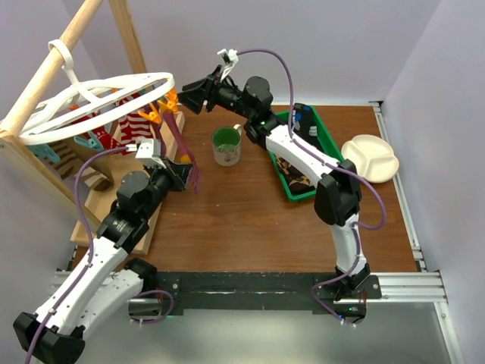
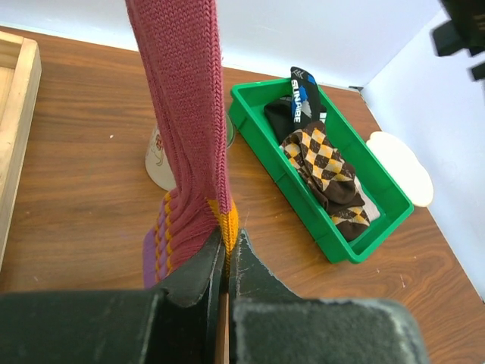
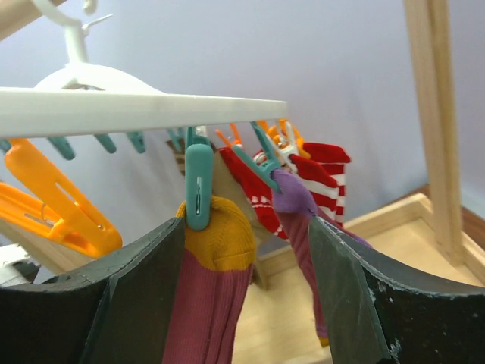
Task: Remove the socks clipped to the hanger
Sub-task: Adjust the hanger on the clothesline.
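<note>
The white oval hanger [image 1: 98, 102] hangs from a wooden pole at the upper left, with orange and teal clips under its rim [image 3: 136, 106]. A maroon sock [image 1: 180, 144] with a yellow toe [image 3: 227, 250] hangs from a teal clip [image 3: 198, 186]. My left gripper [image 1: 187, 177] is shut on that sock's lower end [image 2: 193, 152], which is stretched taut. My right gripper [image 1: 191, 95] stands open by the hanger's right rim. In the right wrist view its jaws [image 3: 246, 227] straddle the yellow toe just under the clip. A second maroon sock with a purple toe [image 3: 295, 199] and red-and-white striped socks [image 3: 326, 178] hang behind.
A green mug [image 1: 226, 145] stands mid-table, right of the held sock. A green bin [image 1: 322, 155] holds a brown-and-tan checkered sock [image 2: 322, 163] and a black one. A white divided plate [image 1: 371, 158] lies at the right. The wooden frame [image 1: 45, 83] and its base tray [image 1: 102, 201] fill the left.
</note>
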{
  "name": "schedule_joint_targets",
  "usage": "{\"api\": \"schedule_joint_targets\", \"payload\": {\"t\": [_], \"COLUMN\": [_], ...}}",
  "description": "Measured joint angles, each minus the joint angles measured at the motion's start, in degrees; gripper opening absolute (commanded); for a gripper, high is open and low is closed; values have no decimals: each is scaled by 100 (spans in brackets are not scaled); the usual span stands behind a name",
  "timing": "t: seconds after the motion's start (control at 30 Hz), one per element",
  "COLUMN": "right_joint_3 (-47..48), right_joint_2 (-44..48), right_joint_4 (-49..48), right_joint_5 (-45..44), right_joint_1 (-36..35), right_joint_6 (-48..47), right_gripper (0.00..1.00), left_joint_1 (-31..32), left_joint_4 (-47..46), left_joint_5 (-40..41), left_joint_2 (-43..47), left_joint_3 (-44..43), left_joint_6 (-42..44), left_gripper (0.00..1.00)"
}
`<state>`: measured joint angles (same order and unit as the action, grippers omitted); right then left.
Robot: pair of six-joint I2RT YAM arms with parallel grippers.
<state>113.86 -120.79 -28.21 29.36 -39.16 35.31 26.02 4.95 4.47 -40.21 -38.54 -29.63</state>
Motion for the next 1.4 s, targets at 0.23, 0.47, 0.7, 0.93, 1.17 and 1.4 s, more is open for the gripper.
{"api": "schedule_joint_targets", "payload": {"t": [0.23,0.47,0.7,0.93,1.17,1.4], "right_joint_3": [452,892,1043,1585,1620,1650], "right_joint_2": [-573,-846,-863,-1104,-1110,-1119], "right_joint_4": [-614,-728,-732,-525,-240,-223], "right_joint_5": [527,730,758,619,415,85], "right_joint_1": [22,22,7,-109,-315,-369], "right_joint_6": [520,772,826,719,549,562], "right_gripper": [72,74,76,76,70,50], "left_joint_1": [0,0,0,0,0,0], "left_joint_4": [44,61,79,101,142,157], "left_joint_5": [-98,-195,-262,-275,-323,-363], "left_joint_2": [-2,0,15,48,48,48], "left_joint_3": [-39,-85,-153,-155,-160,-160], "left_joint_6": [-68,-83,-83,-83,-81,-81], "left_gripper": [0,0,0,0,0,0]}}
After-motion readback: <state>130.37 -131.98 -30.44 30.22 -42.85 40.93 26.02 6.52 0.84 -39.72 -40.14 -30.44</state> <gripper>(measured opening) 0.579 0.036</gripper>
